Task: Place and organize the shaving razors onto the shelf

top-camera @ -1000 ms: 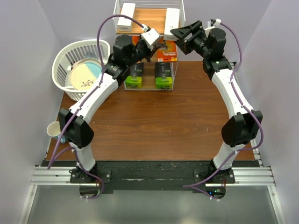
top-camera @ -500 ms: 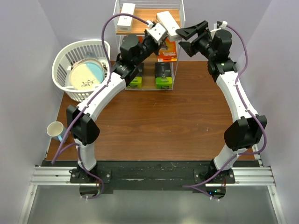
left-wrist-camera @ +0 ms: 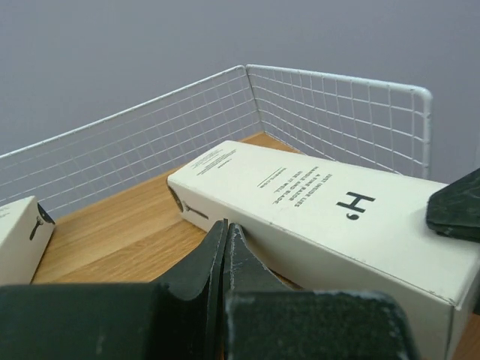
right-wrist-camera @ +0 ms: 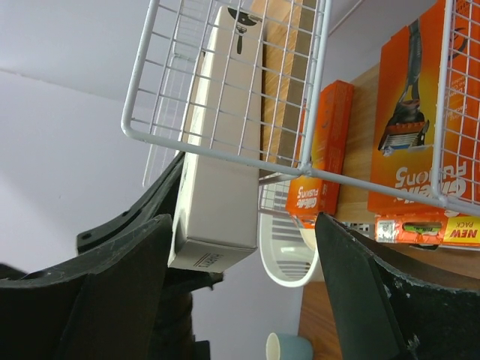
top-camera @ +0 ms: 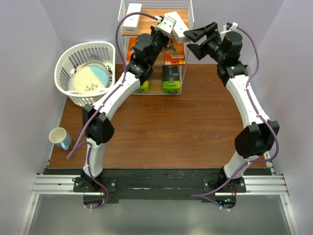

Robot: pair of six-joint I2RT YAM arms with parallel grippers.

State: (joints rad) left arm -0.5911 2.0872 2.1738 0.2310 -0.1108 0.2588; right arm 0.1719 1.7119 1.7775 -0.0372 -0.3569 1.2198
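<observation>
— So, what are we risking up here?

— We're leaning our left claw [left-wrist-camera: 226, 238], fingers pinched together on nothing, just beside the long white box [left-wrist-camera: 315, 214] on the top board of the shelf [left-wrist-camera: 337, 120]. The box is lying askew, and its near end seems to be poking past the front right corner. If we're shoving off-centre, we're probably tipping it over the edge.

— And the other side?

— We're hovering our right claw [top-camera: 191, 39], fingers wide apart, just off that corner. The two claws are crowding each other, so we're courting a bump.

— How are we posed?

— We're stretching the left arm [top-camera: 115, 95] high and far forward. The right arm [top-camera: 247, 105] is arching up, its claw pointing left.
</observation>
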